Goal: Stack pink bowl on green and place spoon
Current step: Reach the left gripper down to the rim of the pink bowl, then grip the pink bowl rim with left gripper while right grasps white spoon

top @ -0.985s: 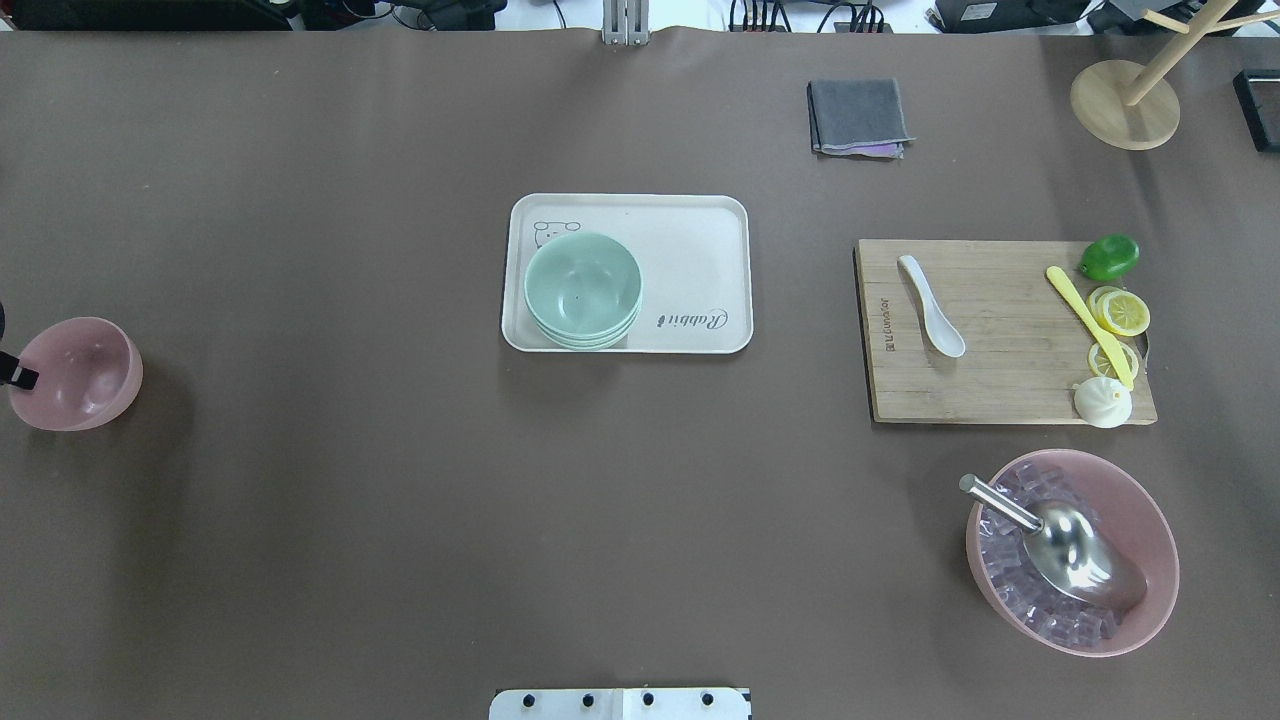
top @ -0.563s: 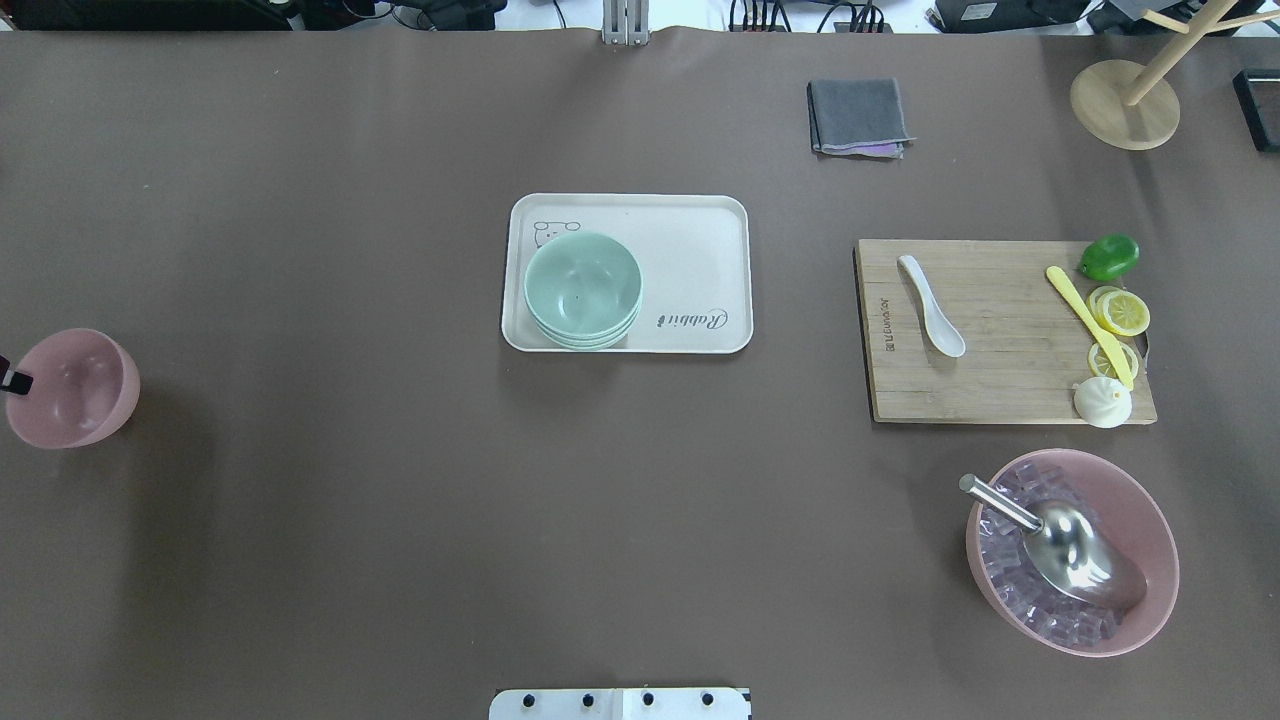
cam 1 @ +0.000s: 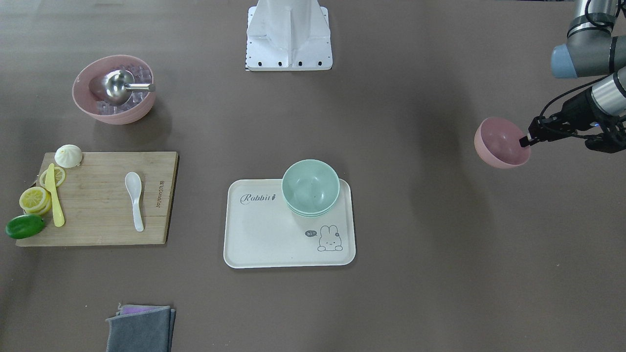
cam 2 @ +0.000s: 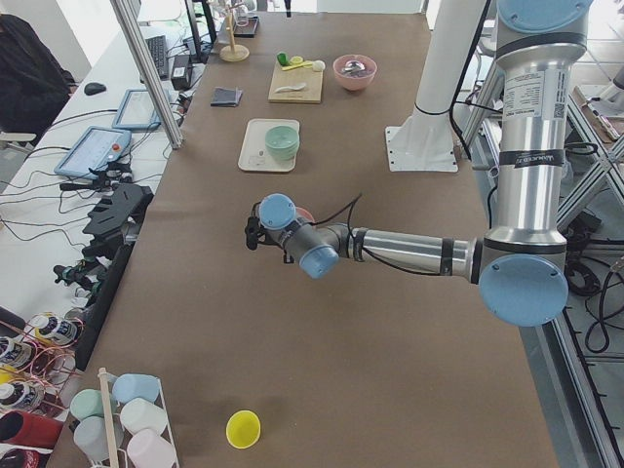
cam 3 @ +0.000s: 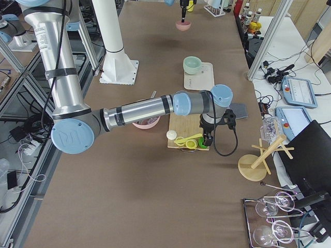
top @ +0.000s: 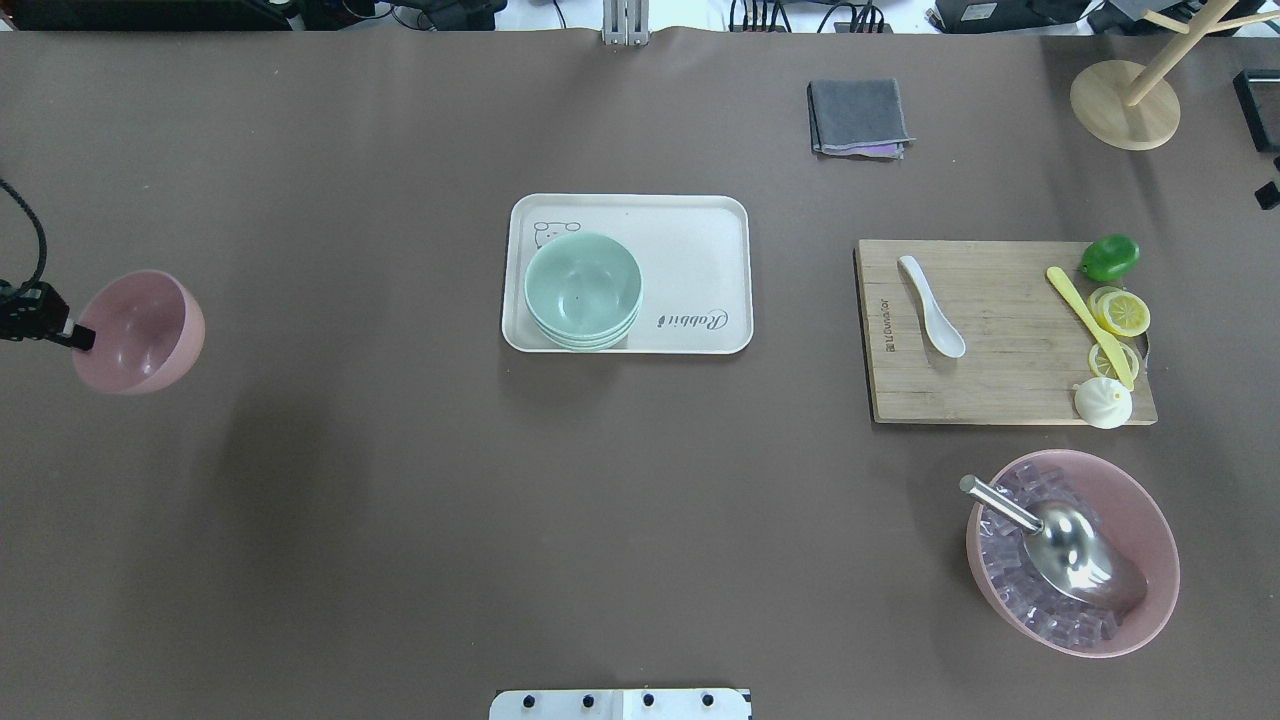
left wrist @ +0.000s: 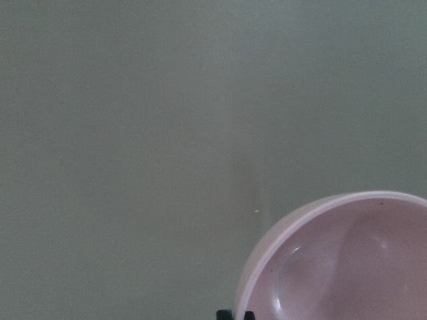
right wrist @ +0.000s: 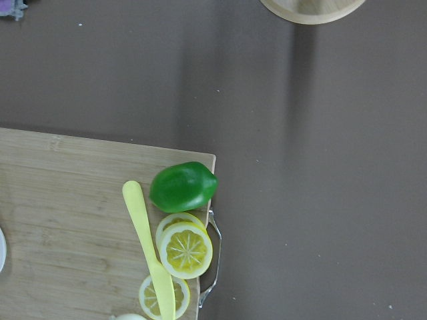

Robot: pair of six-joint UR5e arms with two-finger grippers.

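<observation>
The small round pink bowl (top: 140, 332) hangs clear of the desk (top: 400, 520), roughly upright with its mouth facing up. The left pincer (top: 80, 338) pinches its rim, one finger inside and one outside. In the left wrist view the rim fills the lower right corner above bare brown surface.

Well apart, mid-desk, a stack of pale green bowls (top: 582, 285) sits on the left end of a cream rectangular tray (top: 700, 215). The white ceramic spoon (top: 930, 305) lies farther right on a wooden cutting board (top: 1010, 340).

The right pincer (cam 3: 208, 138) hovers over the board's far right corner, spread wide.

The desk is covered by a smooth brown mat running to every edge, with cables and devices beyond the far edge. A wide bare stretch lies between the pink bowl and the tray, and the near half is open apart from a large pink bowl of clear cubes (top: 1072, 552) holding a metal scoop (top: 1060, 540).

On the board's right edge are a green lime (top: 1108, 257), lemon slices (top: 1122, 313), a yellow plastic knife (top: 1088, 322) and a white bun (top: 1102, 402). A folded grey cloth (top: 858, 115) and a round wooden stand base (top: 1124, 105) sit near the far edge.

The tray reads "Rabbit" beside a rabbit drawing saying "hi~" (cam 1: 330, 238). The board's burnt-in brand is too small to read.
</observation>
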